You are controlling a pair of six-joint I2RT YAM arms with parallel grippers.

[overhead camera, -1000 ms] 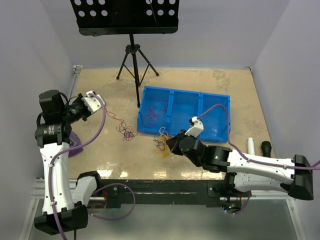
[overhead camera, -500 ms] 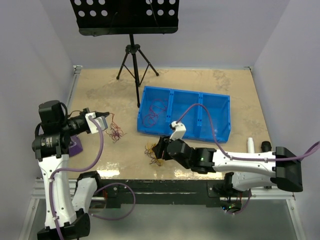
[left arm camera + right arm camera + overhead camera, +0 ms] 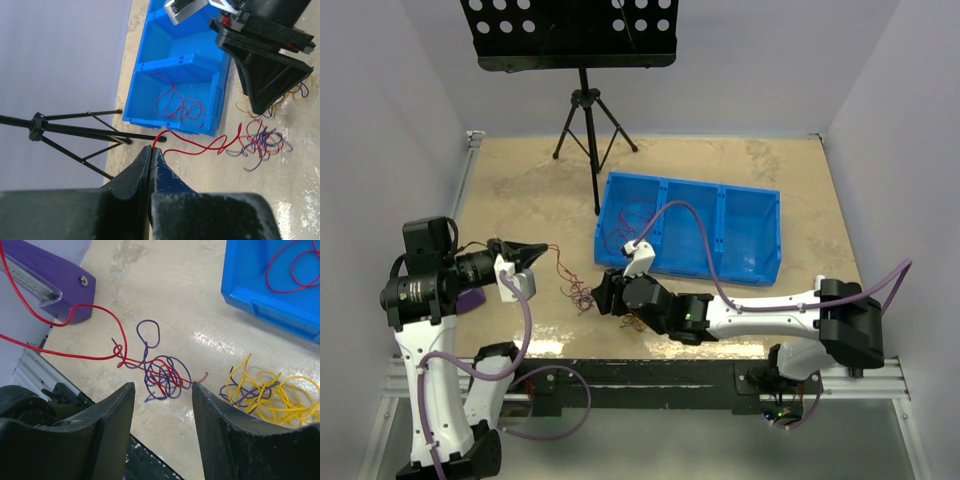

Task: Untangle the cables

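Note:
A small red and purple tangle of cables (image 3: 162,372) hangs in the air left of the blue bin (image 3: 750,225). Two red strands run from that tangle (image 3: 582,292) up to my left gripper (image 3: 151,148), which is shut on them. My right gripper (image 3: 162,385) hovers open just right of the tangle, which hangs ahead of the gap between its fingers. A yellow and purple bundle (image 3: 272,392) lies to its right. A loose red cable (image 3: 180,102) lies in the bin's left compartment.
A music stand's tripod (image 3: 585,110) stands behind the bin's left end. A purple block (image 3: 45,280) sits at the table's left edge near the left arm. The table's front edge (image 3: 150,460) is right below the right gripper.
My right gripper has opened and moved left from the yellow bundle to the red and purple tangle. My left gripper has swung toward the table's front edge and to the right with the red strands held.

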